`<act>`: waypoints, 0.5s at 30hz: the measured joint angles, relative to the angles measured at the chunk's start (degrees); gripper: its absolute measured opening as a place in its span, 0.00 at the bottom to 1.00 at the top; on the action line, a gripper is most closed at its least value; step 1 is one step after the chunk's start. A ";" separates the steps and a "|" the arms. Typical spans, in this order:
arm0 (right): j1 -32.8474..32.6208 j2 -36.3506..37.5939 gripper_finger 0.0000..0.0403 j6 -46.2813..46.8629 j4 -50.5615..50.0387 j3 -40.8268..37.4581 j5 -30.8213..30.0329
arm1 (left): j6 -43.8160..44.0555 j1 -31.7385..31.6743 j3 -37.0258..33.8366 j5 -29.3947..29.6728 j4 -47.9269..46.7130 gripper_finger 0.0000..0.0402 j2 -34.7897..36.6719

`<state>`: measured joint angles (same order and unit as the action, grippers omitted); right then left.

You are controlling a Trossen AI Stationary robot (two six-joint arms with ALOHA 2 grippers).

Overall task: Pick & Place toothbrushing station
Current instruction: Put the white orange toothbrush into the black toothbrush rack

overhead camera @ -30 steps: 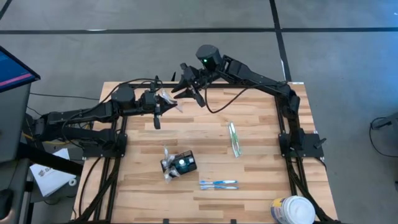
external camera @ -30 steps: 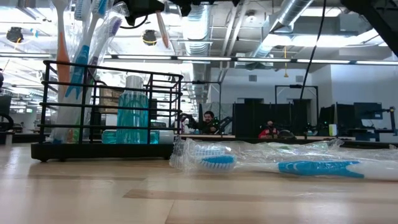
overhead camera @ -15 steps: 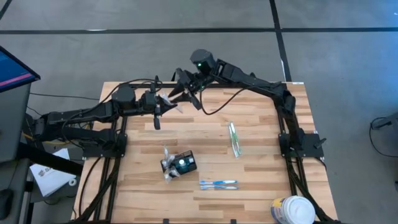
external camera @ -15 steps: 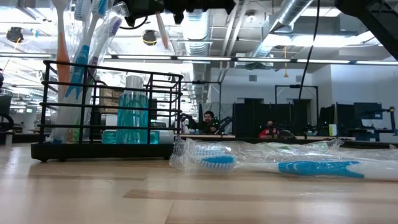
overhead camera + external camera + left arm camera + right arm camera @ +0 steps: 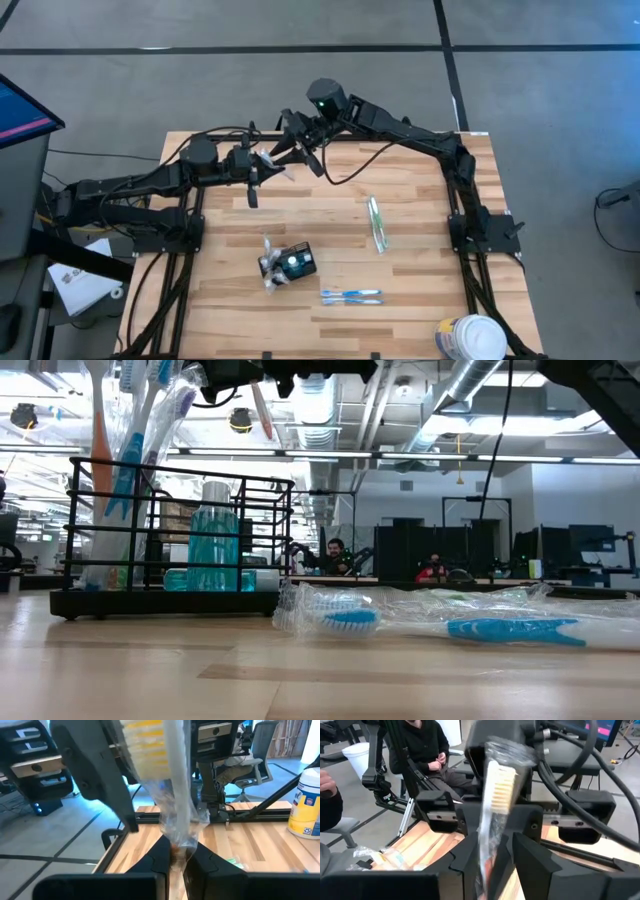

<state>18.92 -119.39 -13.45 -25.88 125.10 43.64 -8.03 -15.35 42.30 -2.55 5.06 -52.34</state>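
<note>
- left gripper (image 5: 268,163) clenched on the neck of a wrapped toothbrush (image 5: 167,780), held up over the far-left part of the table (image 5: 420,250); in the left wrist view the fingers (image 5: 162,851) pinch the plastic sleeve just below the head, yellow bristles pointing away from the claw.
- right gripper (image 5: 292,150) sits right against the same toothbrush's head end, meeting the left claw mid-air; in the right wrist view the wrapped brush runs between its two fingers (image 5: 470,852). whether they press on it or only bracket it, cannot tell.
- looks like a hand-over between arms. judgement: get the right claw firmly on the handle, not just on loose wrap, before the left lets go, or the brush slides in the sleeve.
- keep both claws level while both touch it; a twist could bend the wrap or pull the brush out.
- toothbrushing station (image 5: 291,262) stands on the table well apart from both claws, toward the near edge; in the low view it is a black wire caddy (image 5: 175,540) already holding upright brushes and a blue bottle.
- beyond the station from the claws: a packed blue toothbrush pair (image 5: 351,296); off to the right, a green wrapped toothbrush (image 5: 377,223).
- next likely needs the brush carried head-up to the caddy, clear of the brushes standing in it.
</note>
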 joint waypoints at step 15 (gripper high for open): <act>-0.16 0.00 0.28 0.00 1.44 0.03 -0.07 | -0.02 0.00 0.00 2.14 -0.15 0.05 0.00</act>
<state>18.76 -119.39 -13.45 -24.44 125.13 43.57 -8.05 -15.35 42.30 -0.40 4.91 -52.34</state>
